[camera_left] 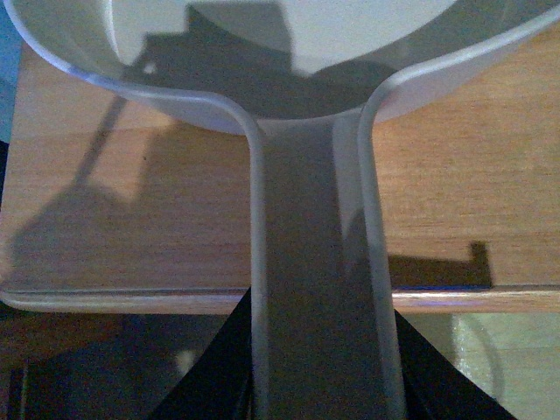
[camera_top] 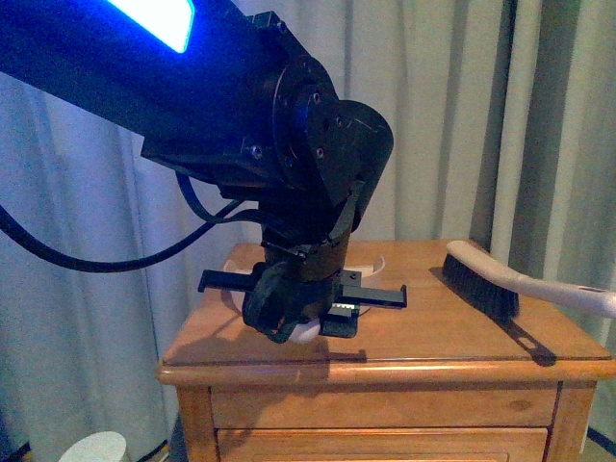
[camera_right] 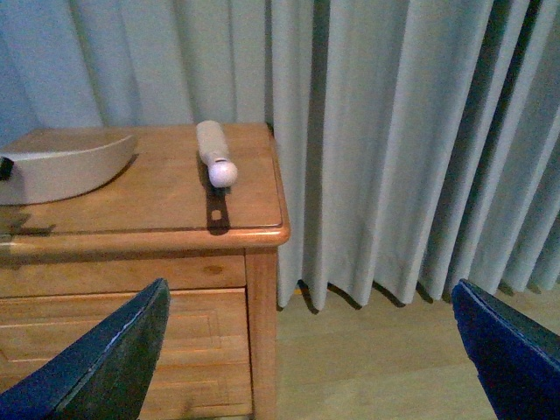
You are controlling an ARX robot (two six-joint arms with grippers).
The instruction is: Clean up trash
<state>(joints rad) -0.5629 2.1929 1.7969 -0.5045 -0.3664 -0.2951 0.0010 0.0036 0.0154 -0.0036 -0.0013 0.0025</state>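
Left gripper [camera_top: 303,318] is parked low over the front part of the nightstand [camera_top: 423,337]. From the left wrist view it looks to be clamped on the dustpan handle [camera_left: 311,262]: dark fingers [camera_left: 206,376] are seen snug against both sides of it, with no gap showing. The dustpan [camera_left: 175,96] is laid flat on the wood, scoop pointing away from the front edge. What can be seen of the scoop is bare, though part of it is cut off by the frame.

Right gripper [camera_right: 308,293] is spread wide with nothing between the jaws. It's held off to the side of the nightstand, well apart from everything on it.

The brush [camera_top: 479,279] is lying on the right part of the top, bristles down, touched by nothing.

As for the trash, a tissue wad honestly can't be picked out in any view. A pale bit is seen just under the left gripper in the front view, but whether that's paper or just the pan's handle can't be told. A round white thing [camera_top: 91,448] on the floor at lower left might be a bin, but it's too cropped to call.

So it's judged to be early days. The pan is gripped, but the brush isn't picked up, nothing is seen swept in, and nothing is seen dumped.
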